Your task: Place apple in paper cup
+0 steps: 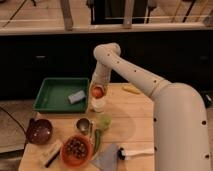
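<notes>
We see a small, round, red-orange apple (97, 92) at the mouth of the white paper cup (98, 105) near the counter's far edge, directly under the gripper (98, 86); we cannot tell if it is gripping. The green tray (54, 93) at the far left corner holds a grey block (76, 96).
</notes>
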You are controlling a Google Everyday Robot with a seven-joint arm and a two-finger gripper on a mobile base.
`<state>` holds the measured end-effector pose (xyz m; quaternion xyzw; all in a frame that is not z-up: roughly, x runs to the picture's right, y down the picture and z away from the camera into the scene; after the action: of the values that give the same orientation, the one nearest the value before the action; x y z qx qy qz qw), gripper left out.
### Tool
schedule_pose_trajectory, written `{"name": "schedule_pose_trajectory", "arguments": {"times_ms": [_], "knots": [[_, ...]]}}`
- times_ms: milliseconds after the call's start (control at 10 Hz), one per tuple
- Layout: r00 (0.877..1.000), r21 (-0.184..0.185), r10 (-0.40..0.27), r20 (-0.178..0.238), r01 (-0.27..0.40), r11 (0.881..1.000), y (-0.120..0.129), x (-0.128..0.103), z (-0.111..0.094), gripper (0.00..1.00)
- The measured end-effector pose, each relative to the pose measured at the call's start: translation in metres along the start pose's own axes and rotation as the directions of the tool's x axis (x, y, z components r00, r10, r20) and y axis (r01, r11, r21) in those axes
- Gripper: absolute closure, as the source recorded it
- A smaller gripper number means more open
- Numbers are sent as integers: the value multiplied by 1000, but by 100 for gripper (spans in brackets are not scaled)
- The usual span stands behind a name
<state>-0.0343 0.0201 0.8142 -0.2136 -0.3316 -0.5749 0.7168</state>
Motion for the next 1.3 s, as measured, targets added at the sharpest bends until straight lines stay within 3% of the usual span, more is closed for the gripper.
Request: {"name": "schedule_pose_trajectory", "arguments": {"times_ms": [1300], "knots": [[999, 10, -35, 2, 35, 999, -2, -3, -1, 20]]}}
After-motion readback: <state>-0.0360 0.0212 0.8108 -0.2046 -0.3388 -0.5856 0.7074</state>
